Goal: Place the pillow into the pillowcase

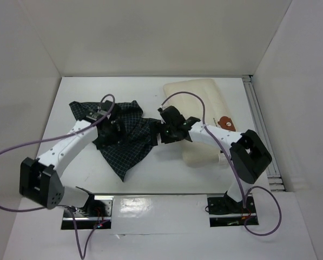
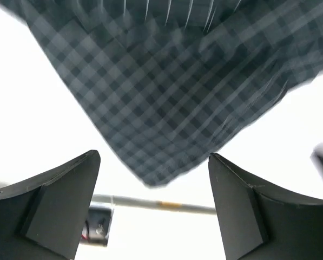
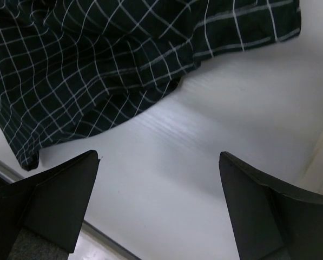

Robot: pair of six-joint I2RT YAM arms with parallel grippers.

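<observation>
The dark navy checked pillowcase (image 1: 126, 142) lies crumpled on the white table at centre left. It fills the top of the left wrist view (image 2: 166, 97) and the upper left of the right wrist view (image 3: 96, 65). The cream pillow (image 1: 202, 105) lies at the back right, partly under the right arm, with a small brown print near its right edge. My left gripper (image 1: 111, 132) is open over the pillowcase with nothing between its fingers (image 2: 69, 200). My right gripper (image 1: 169, 132) is open and empty beside the pillowcase's right edge, over bare table (image 3: 166, 184).
White walls enclose the table (image 1: 150, 89) on three sides. A metal rail (image 1: 258, 119) runs along the right edge. Purple cables loop from both arms. The arm base plates (image 1: 226, 208) sit at the near edge.
</observation>
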